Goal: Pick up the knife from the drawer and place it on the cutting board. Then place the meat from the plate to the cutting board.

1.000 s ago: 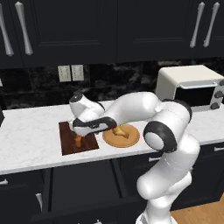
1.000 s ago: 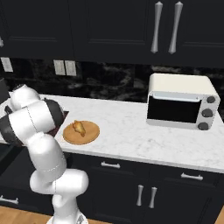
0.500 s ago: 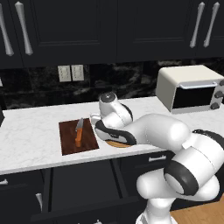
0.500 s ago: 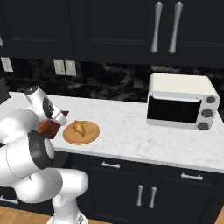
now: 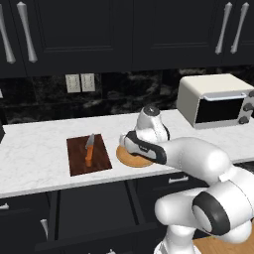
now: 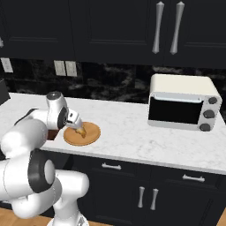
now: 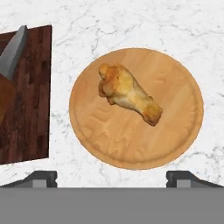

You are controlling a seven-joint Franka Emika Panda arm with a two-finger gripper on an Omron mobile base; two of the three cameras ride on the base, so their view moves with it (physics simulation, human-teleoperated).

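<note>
Drumstick meat [image 7: 129, 95] lies loose on the round wooden plate [image 7: 183, 127], ahead of the wide-spread jaws of the gripper [image 7: 111, 177], untouched. Just beside the plate, the knife [image 5: 90, 149] rests on the dark cutting board [image 5: 101, 159].

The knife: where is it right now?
The knife lies on the cutting board on the white counter, left of the plate in the left base view, orange handle toward the counter's front edge.

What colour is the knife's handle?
Orange. The knife lies on the dark cutting board; the left base view shows it best.
</note>
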